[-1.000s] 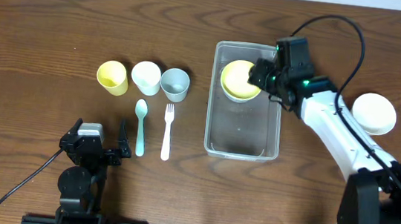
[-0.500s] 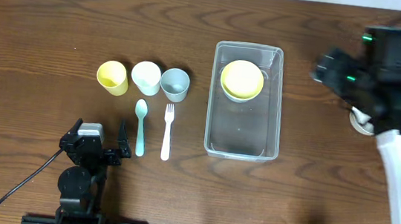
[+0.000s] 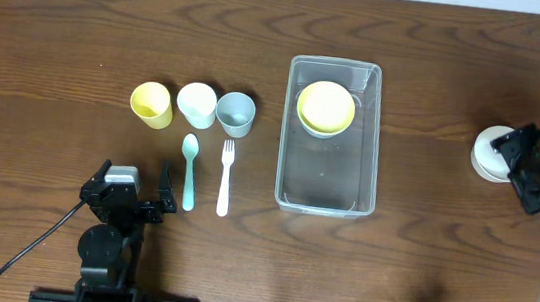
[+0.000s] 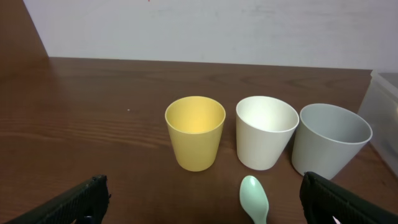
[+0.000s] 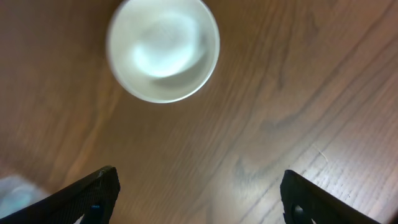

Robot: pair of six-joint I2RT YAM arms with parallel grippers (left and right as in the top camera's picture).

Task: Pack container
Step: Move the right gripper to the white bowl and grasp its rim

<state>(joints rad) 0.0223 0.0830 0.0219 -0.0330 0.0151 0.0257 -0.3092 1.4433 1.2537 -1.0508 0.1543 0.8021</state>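
The clear rectangular container (image 3: 326, 192) stands at the table's middle right with a yellow bowl (image 3: 326, 108) in its far end. A white bowl (image 3: 488, 154) sits on the table to its right, partly under my right arm, and shows from above in the right wrist view (image 5: 163, 48). My right gripper (image 5: 198, 196) is open and empty, above the table beside that bowl. My left gripper (image 4: 202, 202) is open and empty at the front left, facing a yellow cup (image 4: 194, 131), a white cup (image 4: 266, 131), a grey cup (image 4: 329, 140) and a mint spoon (image 4: 254, 198).
In the overhead view the yellow cup (image 3: 151, 103), white cup (image 3: 195, 104) and grey cup (image 3: 236, 113) stand in a row left of the container. The mint spoon (image 3: 189, 170) and a white fork (image 3: 225, 176) lie in front of them.
My right arm has left the yellow bowl in the container and swung right, to above the white bowl. The left arm has not moved.
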